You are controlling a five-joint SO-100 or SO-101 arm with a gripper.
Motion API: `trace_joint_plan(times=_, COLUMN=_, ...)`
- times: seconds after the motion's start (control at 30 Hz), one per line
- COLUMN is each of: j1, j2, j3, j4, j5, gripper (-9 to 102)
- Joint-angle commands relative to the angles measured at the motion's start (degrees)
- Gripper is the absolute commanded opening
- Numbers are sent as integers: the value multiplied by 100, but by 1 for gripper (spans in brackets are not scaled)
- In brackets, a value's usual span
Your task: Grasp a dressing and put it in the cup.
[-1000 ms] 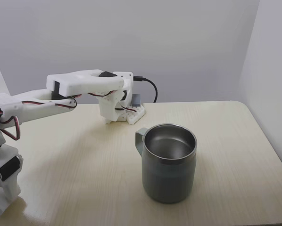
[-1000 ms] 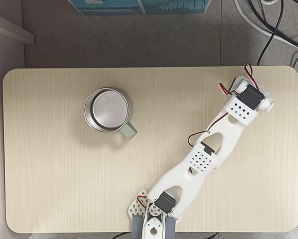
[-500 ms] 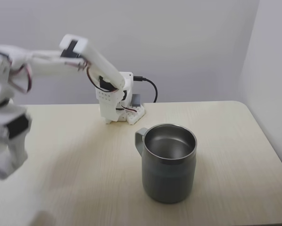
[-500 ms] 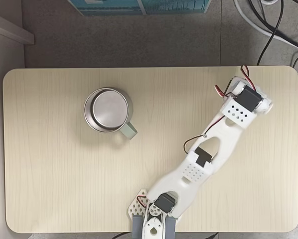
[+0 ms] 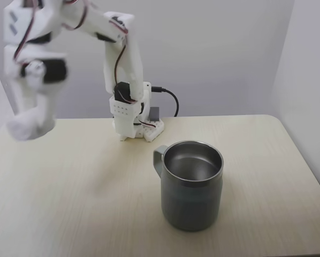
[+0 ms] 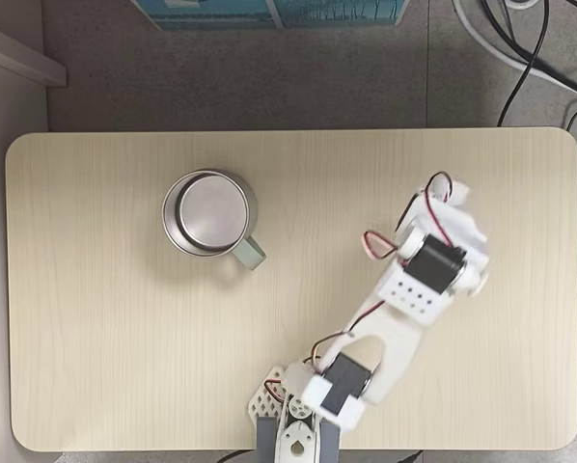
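The grey-green metal cup (image 5: 191, 206) stands upright on the table, right of middle in a fixed view from the front, handle to the left. From above in a fixed view, the cup (image 6: 170, 234) is left of centre with a bare steel inside. My gripper (image 5: 32, 119) hangs high above the table's left side, blurred by motion. A rounded white lump at its tip looks like the dressing (image 5: 27, 128), and the jaws seem shut on it. From above, the gripper (image 6: 451, 207) is over the table's right part, well away from the cup.
The arm's white base (image 5: 132, 127) is at the table's far edge with a black cable (image 5: 172, 100) behind it; from above the base (image 6: 293, 436) sits at the bottom edge. Floor cables (image 6: 525, 48) and a teal box (image 6: 269, 8) lie beyond the table.
The arm has swung up from low over the table to high above it. From above, the gripper has pulled back from the far right corner toward the base. The cup has not moved.
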Motion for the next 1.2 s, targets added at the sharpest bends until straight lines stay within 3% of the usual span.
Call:
trace_joint_plan(times=0.0, j1=-536, j2=-738, j3=-316, j4=211, j5=483, gripper=0)
trace_joint_plan(times=0.4, j1=-3472, j2=-2303, j3=-1890, j4=132, j5=3006, gripper=0)
trace_joint_plan(times=0.6, j1=-4632, j2=-2584, j3=-2584, j4=-360, j5=4078, gripper=0)
trace_joint_plan(times=0.9, j1=-4896, j2=-2812, j3=-3612, j4=-1863, j5=5344, gripper=0)
trace_joint_plan(times=1.17, j1=-5045, j2=-2751, j3=-4184, j4=-2531, j5=5730, gripper=0)
